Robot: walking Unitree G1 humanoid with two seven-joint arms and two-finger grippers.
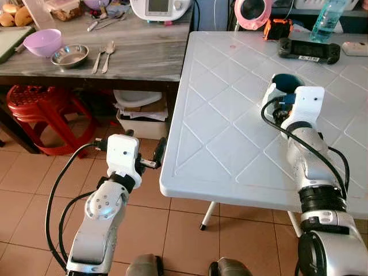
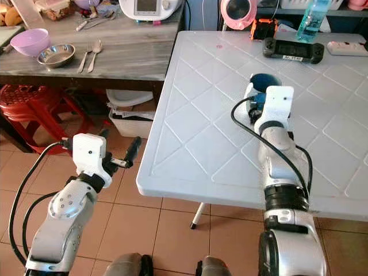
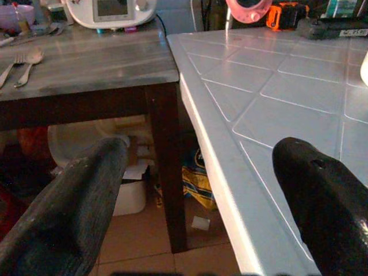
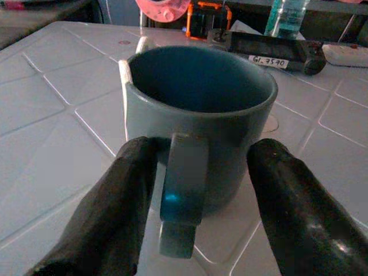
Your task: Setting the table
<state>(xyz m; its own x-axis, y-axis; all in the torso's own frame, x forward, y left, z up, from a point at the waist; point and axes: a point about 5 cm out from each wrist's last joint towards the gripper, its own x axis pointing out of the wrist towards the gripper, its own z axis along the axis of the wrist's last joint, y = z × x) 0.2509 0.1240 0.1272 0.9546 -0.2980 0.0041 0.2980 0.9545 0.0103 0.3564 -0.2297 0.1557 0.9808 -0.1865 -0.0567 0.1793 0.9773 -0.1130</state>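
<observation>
A blue mug [image 4: 201, 98] stands upright on the white plastic table [image 1: 218, 144], its handle turned toward my right wrist. My right gripper [image 4: 204, 152] is open, with one black finger on each side of the handle; the left finger [image 4: 129, 190] lies close against it and the other stands apart. From the head, the mug [image 1: 286, 82] peeks out just beyond my right wrist. My left gripper [image 1: 144, 146] is open and holds nothing, hovering over the tiled floor beside the white table's left edge. A purple bowl [image 1: 43, 41], steel bowl [image 1: 69, 55], fork [image 1: 98, 58] and spoon [image 1: 108, 53] lie on the wooden table [image 1: 144, 54].
On the far side of the white table lie a black controller [image 1: 309, 50], a water bottle [image 1: 328, 20] and an orange-black device [image 1: 278, 29]. A red stool [image 1: 34, 106] and a white tub [image 1: 141, 118] sit under the wooden table. A white appliance [image 1: 160, 8] stands at its back.
</observation>
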